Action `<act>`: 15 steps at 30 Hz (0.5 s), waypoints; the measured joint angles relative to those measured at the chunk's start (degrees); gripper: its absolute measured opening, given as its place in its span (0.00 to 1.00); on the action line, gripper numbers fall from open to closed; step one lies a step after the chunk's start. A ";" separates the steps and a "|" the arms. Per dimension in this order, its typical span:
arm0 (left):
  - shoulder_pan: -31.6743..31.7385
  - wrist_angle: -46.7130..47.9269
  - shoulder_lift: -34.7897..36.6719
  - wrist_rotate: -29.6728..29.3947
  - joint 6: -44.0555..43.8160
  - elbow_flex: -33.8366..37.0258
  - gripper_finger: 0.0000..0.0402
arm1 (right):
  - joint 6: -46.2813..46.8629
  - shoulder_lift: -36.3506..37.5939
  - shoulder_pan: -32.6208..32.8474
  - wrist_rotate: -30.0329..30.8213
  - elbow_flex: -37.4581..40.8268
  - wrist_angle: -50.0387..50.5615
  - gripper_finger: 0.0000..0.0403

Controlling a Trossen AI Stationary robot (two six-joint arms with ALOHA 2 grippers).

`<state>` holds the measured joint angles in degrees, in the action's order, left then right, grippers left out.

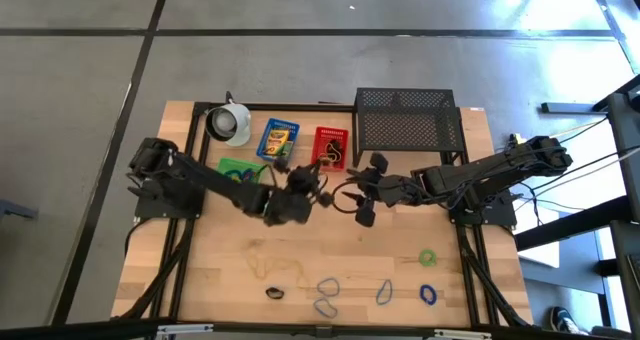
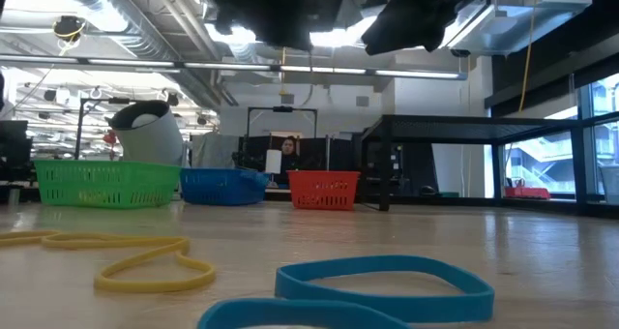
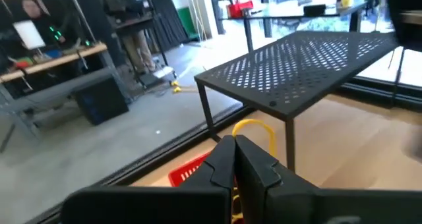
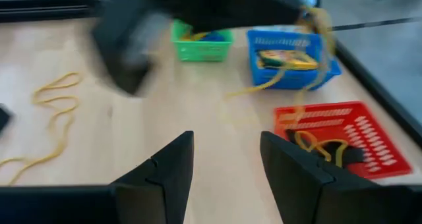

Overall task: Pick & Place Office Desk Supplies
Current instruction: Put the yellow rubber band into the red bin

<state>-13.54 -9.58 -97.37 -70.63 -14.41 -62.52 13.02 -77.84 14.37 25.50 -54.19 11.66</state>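
Observation:
My left gripper [image 1: 316, 174] [image 3: 235, 151] hovers over the red basket [image 1: 330, 146], shut on a yellow rubber band [image 3: 254, 126]. My right gripper [image 1: 356, 193] [image 4: 226, 153] is open just to the right of it, above the table, and touches nothing. The red basket [image 4: 343, 128] holds yellow bands and a dark clip. A crayon box [image 4: 287, 59] lies in the blue basket [image 1: 278, 140]. Green [image 1: 428, 257] and blue [image 1: 384, 293] bands, a dark clip [image 1: 275, 293] and thin yellow bands [image 1: 268, 265] lie flat near the table's near edge. My left gripper pinches the yellow rubber band between its shut fingers [image 3: 224, 159]. A loop [image 3: 257, 125] shows just past the fingertips. In the right wrist view the band [image 4: 316, 46] hangs slack below the gripper, lifted clear above the blue and red baskets.
The black mesh rack [image 1: 408, 120] stands at the far right, right beside the red basket. A white cup [image 1: 230, 123] and a green basket [image 1: 236, 168] sit at the far left. The table's middle [image 1: 330, 245] is bare wood. The two arms are close together.

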 joint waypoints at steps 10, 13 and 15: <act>12.37 0.00 0.01 13.24 -1.38 0.00 0.01 | -0.02 0.00 0.00 -7.54 0.01 0.00 0.44; 14.90 -0.02 -0.02 16.07 -1.59 0.00 0.01 | -0.02 0.00 0.00 -7.57 0.00 -0.02 0.44; 16.28 -0.12 -0.37 17.97 -2.31 0.00 0.01 | -0.02 0.00 0.00 -7.57 0.00 -0.02 0.44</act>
<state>2.74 -9.71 -97.74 -52.66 -16.73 -62.52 12.99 -77.84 14.37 17.93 -54.19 11.64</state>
